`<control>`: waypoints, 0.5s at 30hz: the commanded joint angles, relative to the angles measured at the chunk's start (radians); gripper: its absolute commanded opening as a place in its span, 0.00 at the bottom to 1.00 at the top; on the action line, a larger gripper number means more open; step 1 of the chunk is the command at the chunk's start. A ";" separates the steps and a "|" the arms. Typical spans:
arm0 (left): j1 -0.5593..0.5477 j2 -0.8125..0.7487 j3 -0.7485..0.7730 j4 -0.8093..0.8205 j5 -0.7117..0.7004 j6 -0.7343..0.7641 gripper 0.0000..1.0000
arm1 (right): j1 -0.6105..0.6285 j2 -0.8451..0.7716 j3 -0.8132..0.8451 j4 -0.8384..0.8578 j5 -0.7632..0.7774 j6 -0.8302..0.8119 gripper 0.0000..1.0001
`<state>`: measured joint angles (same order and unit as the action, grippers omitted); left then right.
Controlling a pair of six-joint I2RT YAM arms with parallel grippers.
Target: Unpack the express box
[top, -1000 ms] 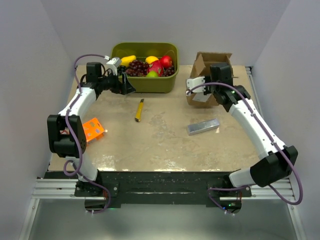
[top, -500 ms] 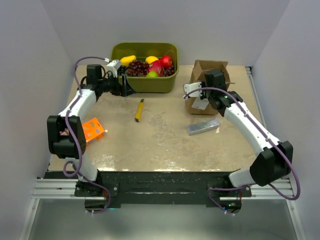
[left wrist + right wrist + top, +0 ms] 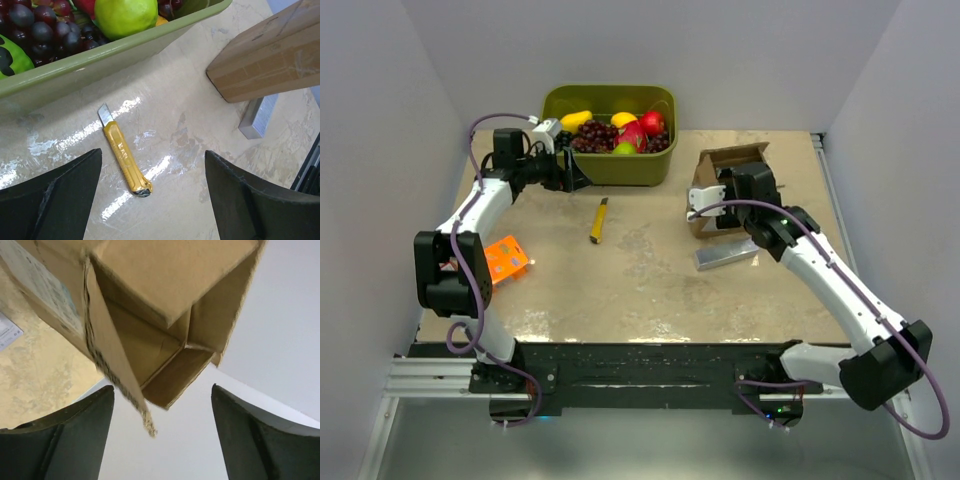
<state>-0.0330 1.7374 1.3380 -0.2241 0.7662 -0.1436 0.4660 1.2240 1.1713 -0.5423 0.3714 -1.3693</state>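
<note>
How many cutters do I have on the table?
1: the yellow cutter lies flat in front of the green bin, left of the express box. Box interior partly hidden.

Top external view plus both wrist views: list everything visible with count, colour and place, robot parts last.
express box: 1, brown cardboard, flaps open, tilted, far right of the table
metal bar: 1, silver-grey, flat on the table just near of the box
utility knife: 1, yellow, table centre, in front of the bin
bin: 1, olive green, far edge, centre
fruit: one pile, dark purple grapes with yellow, red and green pieces, inside the bin
package: 1, orange, flat, left side of the table
table: 1, beige, mottled
left tool: 1, black, open, by the bin's left corner
right tool: 1, black, open, at the box's open end
</note>
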 commanded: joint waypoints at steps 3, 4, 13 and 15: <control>0.005 0.002 0.013 0.037 0.028 -0.022 0.87 | 0.005 0.031 0.255 -0.232 -0.242 0.255 0.99; 0.005 -0.001 0.013 0.035 0.028 -0.021 0.87 | 0.005 0.038 0.365 -0.267 -0.299 0.304 0.99; 0.005 -0.015 0.058 -0.001 -0.005 0.019 1.00 | 0.006 0.483 1.101 -0.551 -0.266 1.301 0.99; 0.005 -0.015 0.072 -0.015 -0.015 0.029 1.00 | 0.006 0.581 1.248 -0.596 -0.192 1.390 0.99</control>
<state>-0.0330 1.7374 1.3476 -0.2325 0.7685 -0.1379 0.4725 1.6367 2.2177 -0.9607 0.0536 -0.3817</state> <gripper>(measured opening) 0.989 0.987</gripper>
